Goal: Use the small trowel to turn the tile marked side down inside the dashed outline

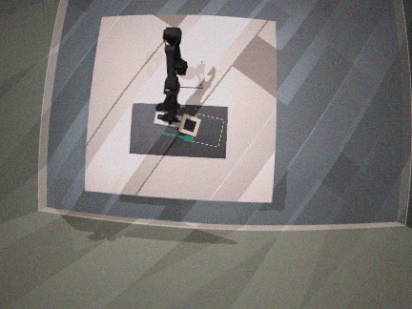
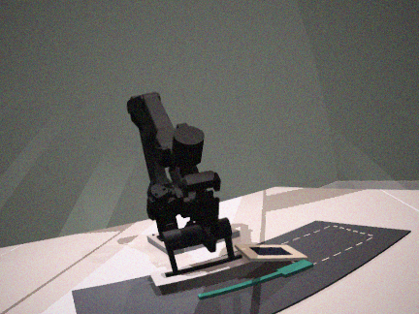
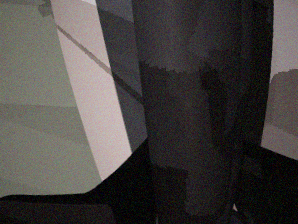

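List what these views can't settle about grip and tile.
- Fingertip contact: the gripper merges with the trowel's black handle in the exterior view; its own body covers it from the top.
- Tile's underside: face down, unseen in top and exterior.
- Blade edge under tile: overlapped in exterior, too small and blurred in top.
- Wrist: a dark shape blocks the middle; no tile visible.

Pale tile, dark square centre, lay on dark mat; teal strip beside it; dashed outline adjacent.
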### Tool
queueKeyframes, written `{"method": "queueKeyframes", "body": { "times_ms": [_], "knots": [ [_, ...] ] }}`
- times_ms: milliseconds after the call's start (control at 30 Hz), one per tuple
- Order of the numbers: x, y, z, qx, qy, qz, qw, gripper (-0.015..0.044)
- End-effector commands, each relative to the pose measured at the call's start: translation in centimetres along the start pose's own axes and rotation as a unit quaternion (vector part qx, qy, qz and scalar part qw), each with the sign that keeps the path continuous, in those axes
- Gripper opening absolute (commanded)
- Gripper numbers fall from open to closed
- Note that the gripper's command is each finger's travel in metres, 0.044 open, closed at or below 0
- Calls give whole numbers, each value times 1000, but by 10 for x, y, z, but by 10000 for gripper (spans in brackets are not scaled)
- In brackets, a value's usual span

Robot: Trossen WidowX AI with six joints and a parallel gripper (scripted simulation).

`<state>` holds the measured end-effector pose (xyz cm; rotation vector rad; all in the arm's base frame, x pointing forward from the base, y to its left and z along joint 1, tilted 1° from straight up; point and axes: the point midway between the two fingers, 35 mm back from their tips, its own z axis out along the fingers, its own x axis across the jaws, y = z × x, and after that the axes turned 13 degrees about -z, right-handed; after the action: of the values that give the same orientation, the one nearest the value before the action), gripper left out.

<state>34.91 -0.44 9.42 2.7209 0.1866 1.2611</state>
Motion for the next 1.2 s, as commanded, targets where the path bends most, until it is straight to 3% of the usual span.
{"method": "queueKeyframes", "body": {
  "times_ms": [0,1167],
  "knots": [
    [19,-1,-8,-1,20,5,1000,0],
    [55,-51,-30,0,21,7,1000,0]
  ]
}}
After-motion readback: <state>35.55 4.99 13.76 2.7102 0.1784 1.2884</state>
